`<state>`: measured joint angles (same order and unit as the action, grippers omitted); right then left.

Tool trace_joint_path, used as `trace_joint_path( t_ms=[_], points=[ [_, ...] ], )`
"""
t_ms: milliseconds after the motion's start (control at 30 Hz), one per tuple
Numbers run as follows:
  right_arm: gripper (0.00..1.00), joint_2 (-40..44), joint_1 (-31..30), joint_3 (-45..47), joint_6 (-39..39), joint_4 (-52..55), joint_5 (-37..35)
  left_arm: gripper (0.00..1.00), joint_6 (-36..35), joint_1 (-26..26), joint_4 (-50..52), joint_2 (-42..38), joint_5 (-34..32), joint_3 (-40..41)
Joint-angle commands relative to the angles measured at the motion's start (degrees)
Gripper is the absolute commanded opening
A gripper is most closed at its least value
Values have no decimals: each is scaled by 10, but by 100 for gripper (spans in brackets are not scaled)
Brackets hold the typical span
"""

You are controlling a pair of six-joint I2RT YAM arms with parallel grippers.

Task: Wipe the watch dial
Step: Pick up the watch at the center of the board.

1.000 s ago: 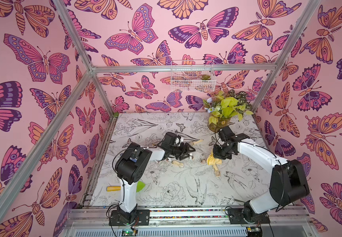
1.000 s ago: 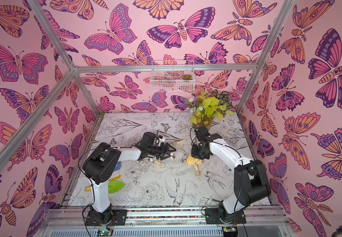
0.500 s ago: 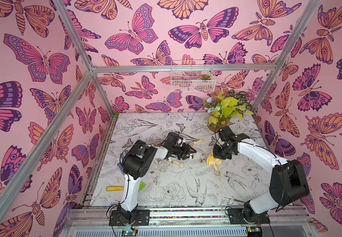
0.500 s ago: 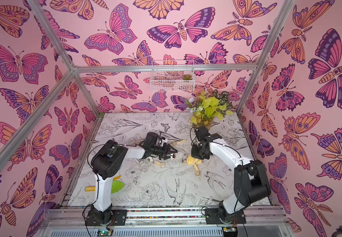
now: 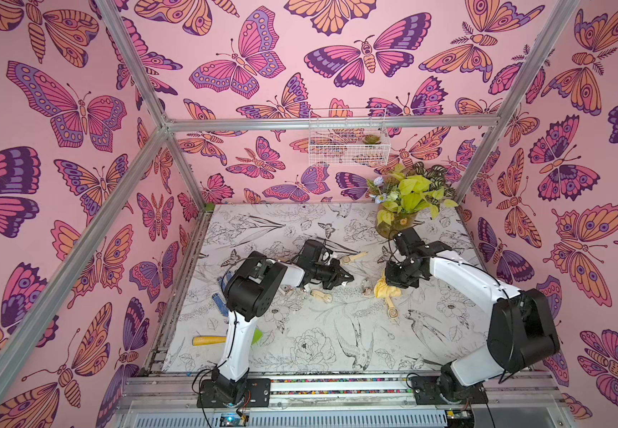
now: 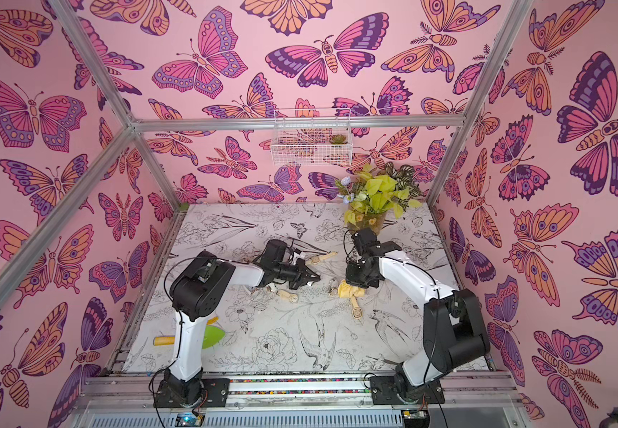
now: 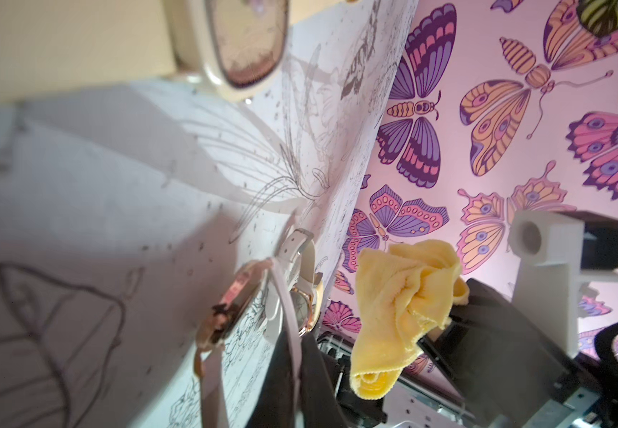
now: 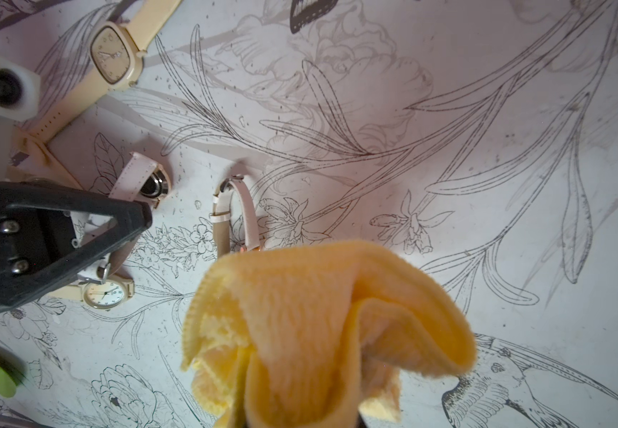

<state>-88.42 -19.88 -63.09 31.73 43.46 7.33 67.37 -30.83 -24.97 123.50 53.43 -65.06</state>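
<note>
Left claw (image 5: 348, 278): I see it pinched shut on a pale strap (image 7: 287, 344), which runs up to the rose-gold watch (image 7: 231, 307).
Right claw (image 5: 396, 283): clamped on the bunched yellow cloth (image 8: 318, 326); I cannot tell whether the cloth touches down.
Watch: tipped on its side mid-worktop between my two claws, with a second pale-strapped watch (image 8: 233, 211) nearer the cloth.
Wire basket (image 5: 348, 155): on the back wall, holding a small succulent (image 5: 371, 139).
Vase (image 5: 391, 226): far right corner, filled with leafy sprigs (image 5: 415, 189).
Left edge: blue brush (image 5: 220, 302); a yellow-handled tool (image 5: 207, 340) lies towards the near left corner.
Open room: bare worktop (image 5: 300, 344) along the near edge and in the far left corner.
</note>
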Motion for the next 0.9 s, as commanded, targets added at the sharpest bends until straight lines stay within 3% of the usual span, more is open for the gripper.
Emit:
trace_joint_path(
  t_ms=[0,333,433,533,600,867],
  points=[
    [0,6,3,-5,11,-4,2,0,5,10,-50,-1,32,16],
    [0,-30,3,-41,12,-20,43,0,8,27,-204,-56,101,81],
    [0,-42,3,-55,14,-29,70,0,61,33,-312,-61,115,101],
    [0,-48,3,-71,20,-40,98,0,171,44,-486,-45,114,109],
    [0,-58,3,-84,24,-49,122,0,217,51,-547,-41,111,102],
    [0,-92,4,-118,66,-115,201,0,241,53,-550,-98,123,73]
  ],
)
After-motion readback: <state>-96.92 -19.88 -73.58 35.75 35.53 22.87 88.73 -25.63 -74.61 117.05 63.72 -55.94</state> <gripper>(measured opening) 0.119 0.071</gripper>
